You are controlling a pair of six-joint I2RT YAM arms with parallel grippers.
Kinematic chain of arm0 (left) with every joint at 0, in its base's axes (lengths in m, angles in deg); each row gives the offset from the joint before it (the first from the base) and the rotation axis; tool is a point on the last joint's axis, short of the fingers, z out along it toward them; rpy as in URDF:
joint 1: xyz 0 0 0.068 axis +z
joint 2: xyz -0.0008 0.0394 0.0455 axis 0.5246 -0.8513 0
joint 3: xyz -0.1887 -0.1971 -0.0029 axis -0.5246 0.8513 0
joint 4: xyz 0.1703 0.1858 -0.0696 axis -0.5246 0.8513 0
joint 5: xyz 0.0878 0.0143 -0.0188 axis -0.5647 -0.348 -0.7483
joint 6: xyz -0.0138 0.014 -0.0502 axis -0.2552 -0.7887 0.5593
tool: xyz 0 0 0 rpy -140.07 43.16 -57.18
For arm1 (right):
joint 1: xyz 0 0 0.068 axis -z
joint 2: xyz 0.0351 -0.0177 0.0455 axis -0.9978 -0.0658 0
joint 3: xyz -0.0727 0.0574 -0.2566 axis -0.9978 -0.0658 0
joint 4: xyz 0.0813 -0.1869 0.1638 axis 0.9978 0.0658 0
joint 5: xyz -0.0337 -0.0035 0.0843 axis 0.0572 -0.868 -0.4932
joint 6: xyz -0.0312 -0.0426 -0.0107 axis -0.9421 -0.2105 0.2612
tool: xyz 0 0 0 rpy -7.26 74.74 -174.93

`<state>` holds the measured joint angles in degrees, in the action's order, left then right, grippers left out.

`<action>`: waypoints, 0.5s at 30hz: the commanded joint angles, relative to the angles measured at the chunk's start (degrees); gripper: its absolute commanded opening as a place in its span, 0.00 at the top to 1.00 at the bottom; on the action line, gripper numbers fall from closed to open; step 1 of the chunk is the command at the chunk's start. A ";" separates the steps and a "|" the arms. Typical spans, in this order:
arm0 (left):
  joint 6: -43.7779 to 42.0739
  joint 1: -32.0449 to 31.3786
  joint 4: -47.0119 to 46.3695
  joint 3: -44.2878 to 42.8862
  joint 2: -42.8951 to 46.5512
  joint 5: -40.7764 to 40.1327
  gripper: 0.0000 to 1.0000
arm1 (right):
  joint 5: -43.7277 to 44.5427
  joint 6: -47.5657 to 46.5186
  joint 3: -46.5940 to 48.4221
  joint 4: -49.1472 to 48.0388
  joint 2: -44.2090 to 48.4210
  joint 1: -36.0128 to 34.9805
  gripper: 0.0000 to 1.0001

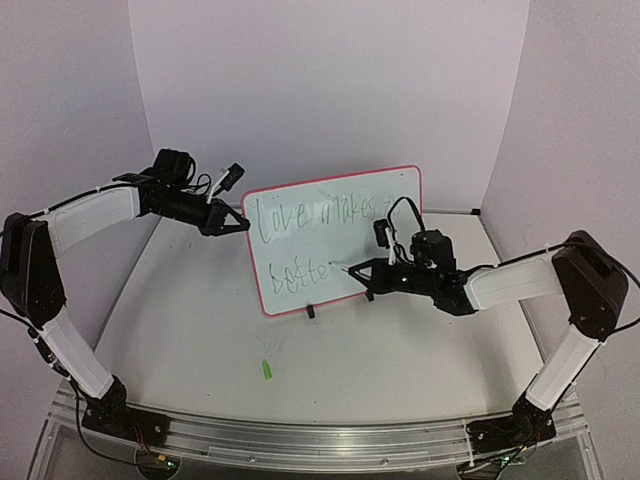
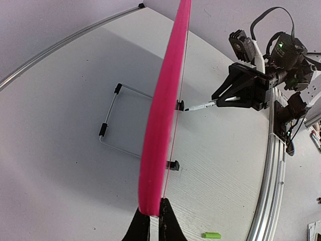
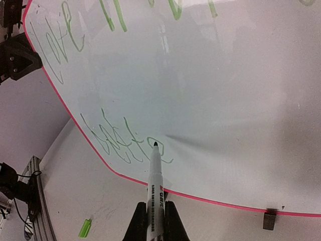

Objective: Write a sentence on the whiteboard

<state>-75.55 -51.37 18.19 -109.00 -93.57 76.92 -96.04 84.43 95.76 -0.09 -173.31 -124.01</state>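
Observation:
The whiteboard [image 1: 340, 245] stands upright on the table, white with a red-pink rim. The sentence [image 1: 318, 213] is in thin green strokes: "Love makes" on the top line, and "bette" [image 3: 120, 143] on the lower line. My left gripper [image 1: 243, 226] is shut on the board's left edge, seen edge-on as a pink strip [image 2: 163, 110] between its fingertips [image 2: 152, 215]. My right gripper [image 3: 155, 213] is shut on a white marker [image 3: 156, 175]. The marker's dark tip is at the last letter of the lower line; I cannot tell whether it touches the board.
A green marker cap [image 1: 268, 370] lies on the table in front of the board, also in the right wrist view [image 3: 85, 228]. A wire stand [image 2: 111, 120] props the board from behind. Black feet [image 3: 269, 219] hold its lower edge. A metal rail [image 1: 300, 432] runs along the near edge.

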 commanded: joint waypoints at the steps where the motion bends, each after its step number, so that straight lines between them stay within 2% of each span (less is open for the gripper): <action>1: -1.93 -1.55 2.99 0.03 0.25 -0.90 1.00 | -0.93 -0.53 1.40 -1.12 1.23 0.25 1.00; 15: -1.98 -1.54 2.99 0.12 0.28 -1.07 1.00 | -0.61 0.21 5.77 -0.34 -3.66 0.25 1.00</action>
<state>-75.73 -51.39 18.21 -109.00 -93.55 76.94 -97.23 84.49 99.42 0.39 -175.96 -124.01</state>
